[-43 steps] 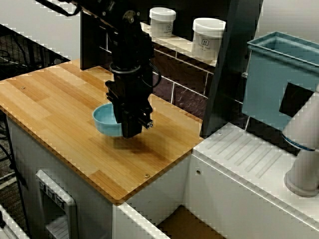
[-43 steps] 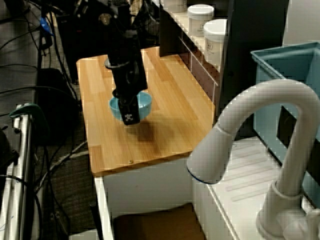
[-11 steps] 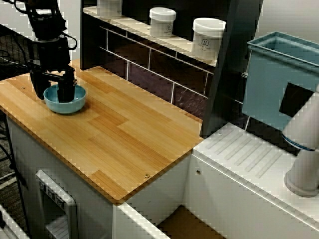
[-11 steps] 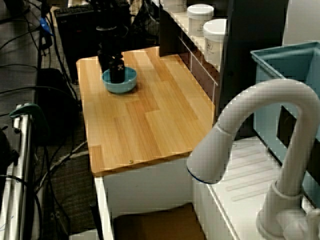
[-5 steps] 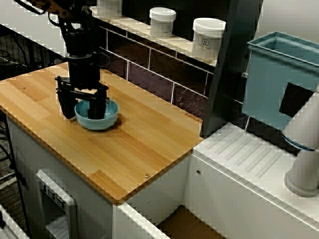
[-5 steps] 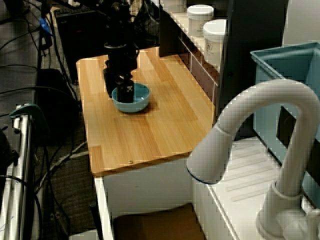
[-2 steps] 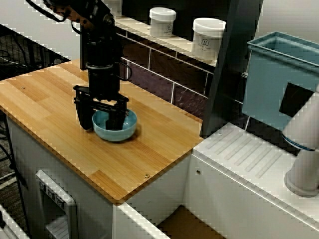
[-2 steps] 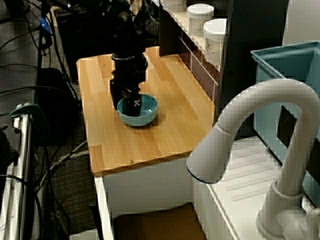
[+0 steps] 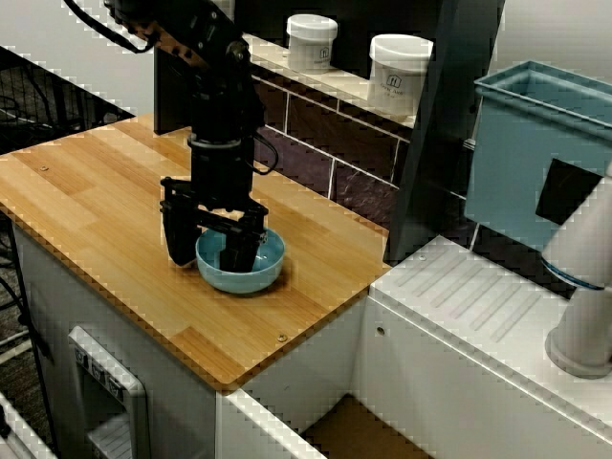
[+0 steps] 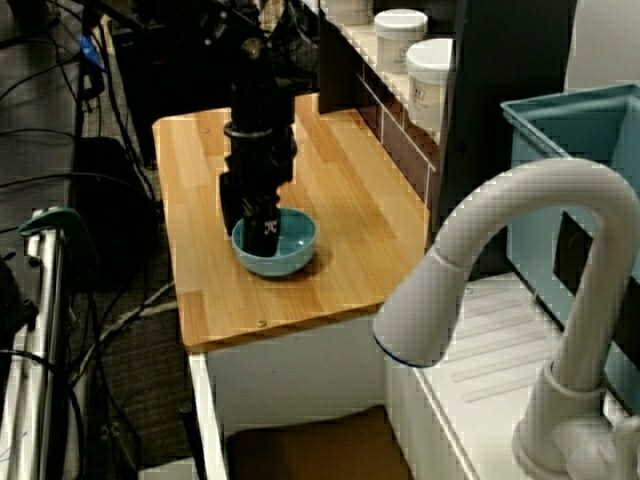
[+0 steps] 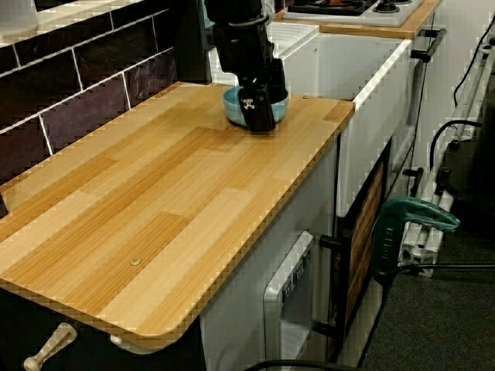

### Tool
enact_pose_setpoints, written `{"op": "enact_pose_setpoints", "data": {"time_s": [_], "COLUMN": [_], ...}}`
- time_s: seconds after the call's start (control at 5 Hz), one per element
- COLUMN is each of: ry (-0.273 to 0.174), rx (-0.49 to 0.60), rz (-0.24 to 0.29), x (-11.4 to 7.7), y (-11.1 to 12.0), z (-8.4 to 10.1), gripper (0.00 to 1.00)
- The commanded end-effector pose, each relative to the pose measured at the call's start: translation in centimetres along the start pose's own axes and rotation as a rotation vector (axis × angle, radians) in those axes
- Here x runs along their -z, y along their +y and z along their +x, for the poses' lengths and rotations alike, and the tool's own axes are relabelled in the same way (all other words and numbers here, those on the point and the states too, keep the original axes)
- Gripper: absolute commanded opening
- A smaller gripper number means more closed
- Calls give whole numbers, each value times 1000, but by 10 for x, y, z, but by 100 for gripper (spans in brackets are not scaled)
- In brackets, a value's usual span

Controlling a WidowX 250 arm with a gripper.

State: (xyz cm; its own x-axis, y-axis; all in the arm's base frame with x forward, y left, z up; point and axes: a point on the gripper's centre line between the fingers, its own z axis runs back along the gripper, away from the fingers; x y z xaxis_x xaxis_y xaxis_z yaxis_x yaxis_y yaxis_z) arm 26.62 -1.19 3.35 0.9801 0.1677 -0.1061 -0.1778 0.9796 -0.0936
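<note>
A light blue bowl [image 9: 264, 264] rests on the wooden counter [image 9: 96, 201], near its front edge at the end by the sink. My black gripper [image 9: 207, 251] points straight down and is open at the bowl's near rim, with one finger inside the bowl and the other outside. The view over the faucet shows the same, gripper [image 10: 251, 234] at the bowl [image 10: 297, 246]. In the low view along the counter the gripper [image 11: 257, 110] hides most of the bowl [image 11: 231, 103].
Two white jars [image 9: 312, 40] [image 9: 399, 73] stand on the tiled ledge behind the counter. A dark post [image 9: 435, 134] rises beside it. To the right are a white drainboard [image 9: 478, 306], a teal bin [image 9: 535, 153] and a white faucet [image 10: 520, 290].
Over the last two seconds the gripper has moved the bowl from the counter's far left end rightward toward the sink end. Its jaws, nearly shut before, are now open.
</note>
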Motion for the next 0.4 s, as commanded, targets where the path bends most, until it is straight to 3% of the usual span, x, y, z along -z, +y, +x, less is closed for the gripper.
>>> {"op": "enact_pose_setpoints", "data": {"time_s": [0.0, 0.2], "ry": [-81, -93], "rx": [5, 20], "rz": [-66, -85], "x": [-56, -67], "y": [18, 17], "z": [-4, -8], "gripper": [100, 100]}}
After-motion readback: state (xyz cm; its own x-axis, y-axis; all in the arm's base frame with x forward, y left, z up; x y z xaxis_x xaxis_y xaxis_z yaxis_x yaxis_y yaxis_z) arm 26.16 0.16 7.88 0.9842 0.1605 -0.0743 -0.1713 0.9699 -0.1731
